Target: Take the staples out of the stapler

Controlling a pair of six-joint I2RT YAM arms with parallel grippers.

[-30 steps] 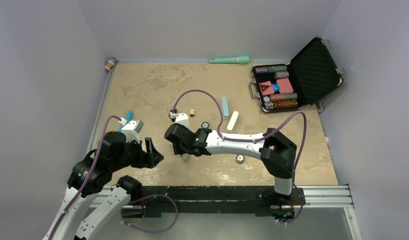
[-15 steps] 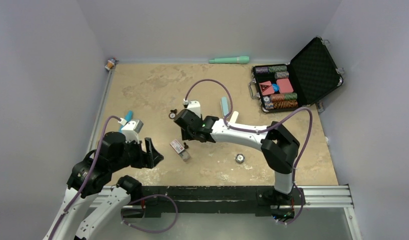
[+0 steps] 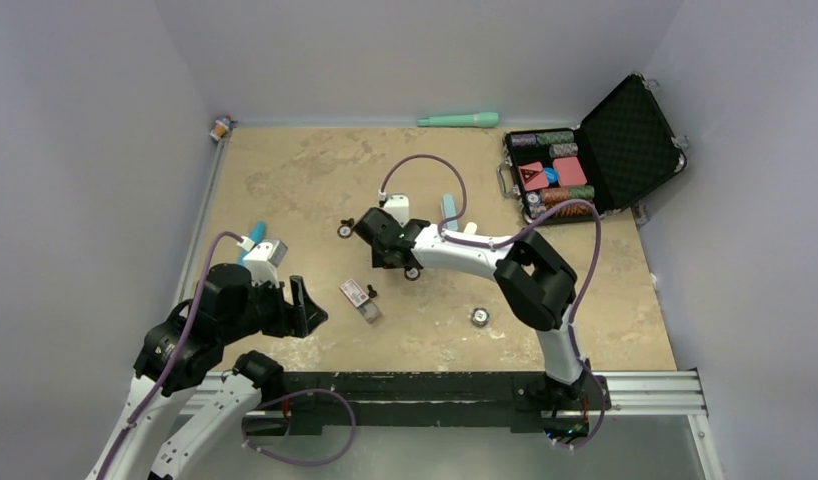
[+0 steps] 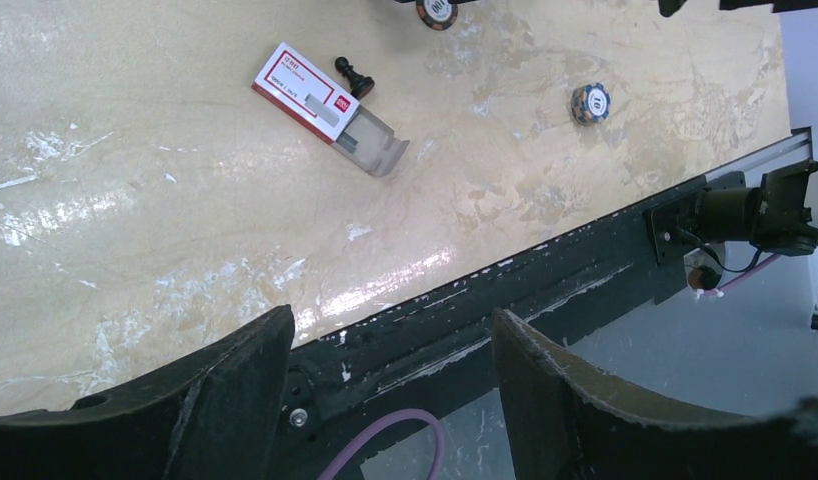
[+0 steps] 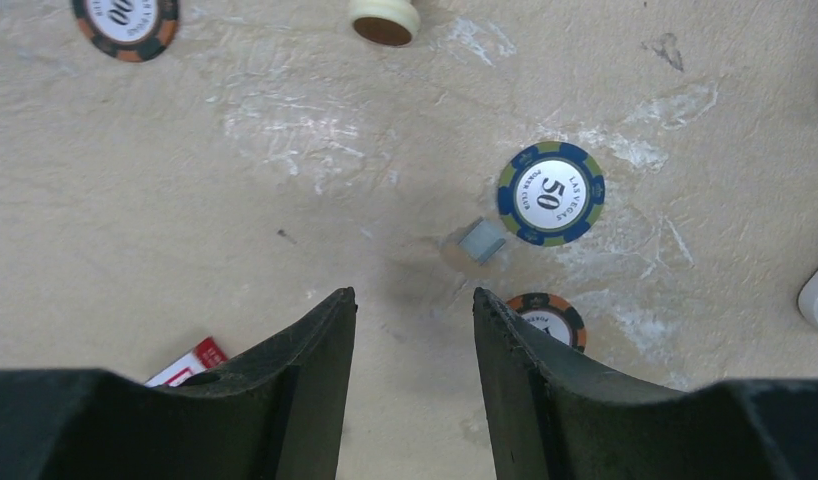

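The stapler lies in two parts past the middle of the table: a pale blue oblong (image 3: 449, 208) and, beside it, a white oblong (image 3: 470, 229) mostly covered by my right arm and its cable. No staples show in either part. My right gripper (image 3: 385, 250) (image 5: 413, 293) hovers open over bare table left of the stapler, nothing between its fingers. A small grey block (image 5: 481, 240) lies just ahead of it. My left gripper (image 3: 303, 306) (image 4: 390, 315) hangs open and empty over the table's front left part.
A red-and-white staple box (image 3: 358, 296) (image 4: 315, 90) with its clear tray pulled out lies near a black pawn (image 4: 353, 75). Poker chips (image 5: 551, 193) (image 3: 479, 317) are scattered about. An open chip case (image 3: 595, 150) sits far right, a mint-green rod (image 3: 458, 120) at the back, a blue stick (image 3: 255, 233) left.
My right gripper has drawn back from the staple box toward the table's middle, its jaws wider. The box now lies uncovered on the table. The left arm has not moved.
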